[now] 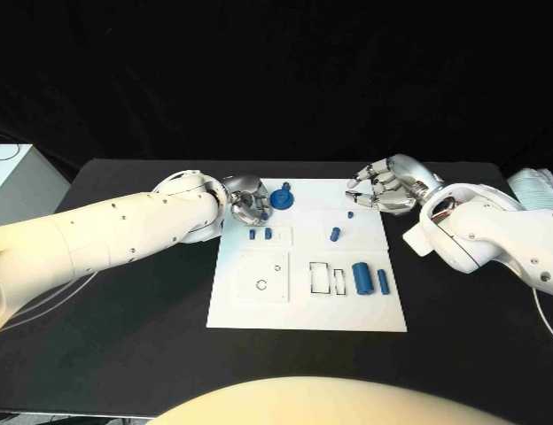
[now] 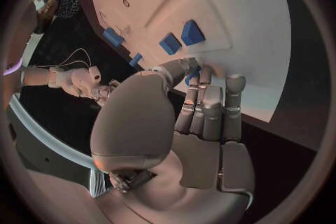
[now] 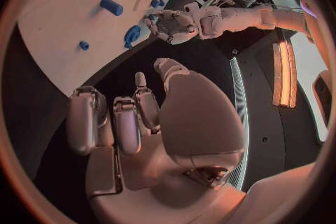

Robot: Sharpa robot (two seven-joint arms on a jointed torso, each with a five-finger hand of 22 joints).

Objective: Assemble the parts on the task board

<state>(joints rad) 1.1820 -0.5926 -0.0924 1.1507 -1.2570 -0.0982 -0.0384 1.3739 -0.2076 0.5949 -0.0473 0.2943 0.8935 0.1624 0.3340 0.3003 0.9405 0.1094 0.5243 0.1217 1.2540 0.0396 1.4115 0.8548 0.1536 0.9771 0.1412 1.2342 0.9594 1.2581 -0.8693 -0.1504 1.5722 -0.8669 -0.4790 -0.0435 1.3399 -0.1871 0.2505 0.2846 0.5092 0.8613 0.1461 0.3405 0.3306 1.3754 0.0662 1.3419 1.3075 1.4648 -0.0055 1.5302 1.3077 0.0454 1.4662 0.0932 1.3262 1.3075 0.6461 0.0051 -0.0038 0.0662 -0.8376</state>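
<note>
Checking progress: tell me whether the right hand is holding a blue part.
No. In the right wrist view the right hand holds nothing and hangs over the black table, beside the task board.

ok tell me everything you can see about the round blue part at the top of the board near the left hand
The round blue part looks like a small plastic disc with a short stem rising from its far side. It lies at the far edge of the white board, left of the middle. The left hand sits right beside it with fingers reaching toward it; whether they touch it cannot be told. In the right wrist view it reads as a curved, ring-like blue piece next to that hand. The right hand hovers apart from it.
</note>
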